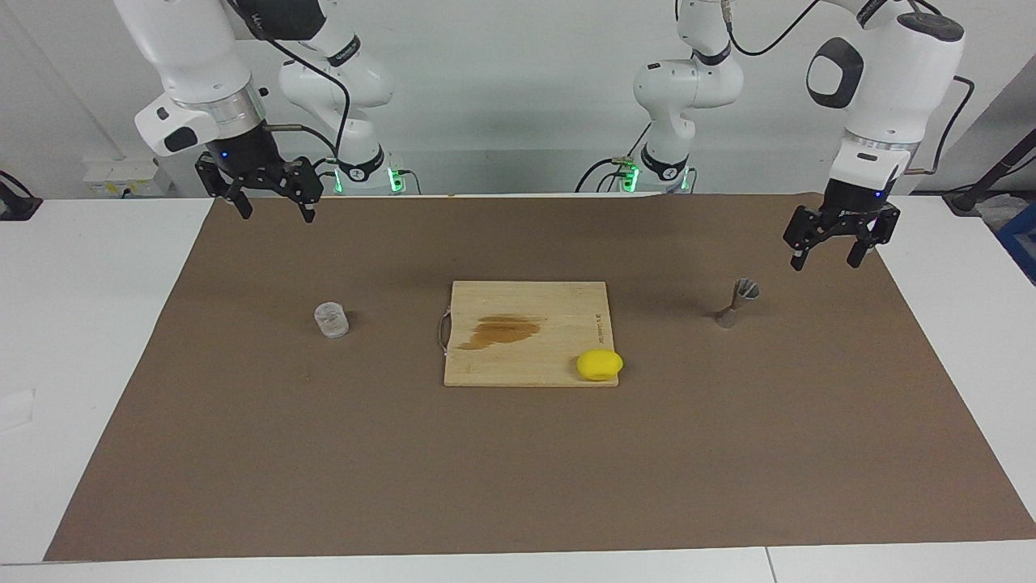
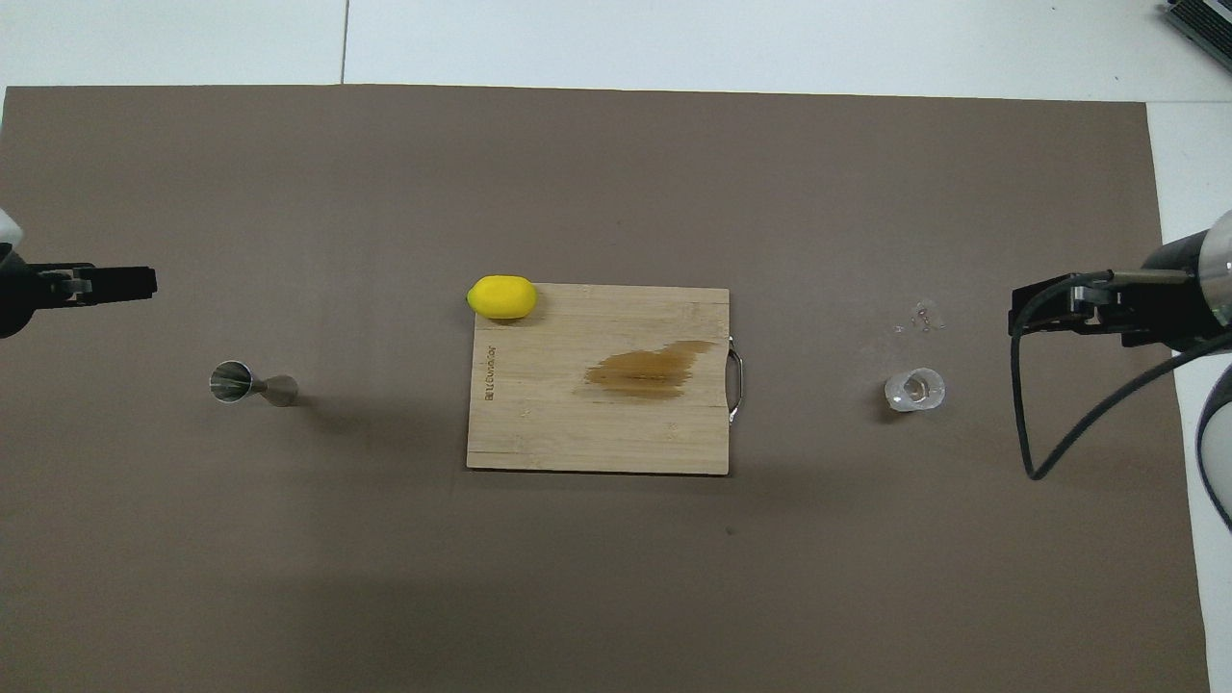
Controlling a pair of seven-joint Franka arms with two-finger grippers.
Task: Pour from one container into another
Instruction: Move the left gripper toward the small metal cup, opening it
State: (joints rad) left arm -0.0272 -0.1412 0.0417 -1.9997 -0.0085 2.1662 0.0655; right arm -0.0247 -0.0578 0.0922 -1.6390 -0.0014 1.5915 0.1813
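The right arm waits while the left arm moves, both with jaws apart, the right gripper (image 1: 270, 200) raised near the tumbler (image 1: 331, 319) and the left gripper (image 1: 834, 249) near the jigger (image 1: 738, 302) (both upright, flanking the board (image 1: 526, 334)).

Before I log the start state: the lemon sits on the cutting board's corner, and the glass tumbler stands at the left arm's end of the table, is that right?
Not quite: the glass tumbler stands toward the right arm's end, as the facing view shows. The lemon does sit on the cutting board corner.
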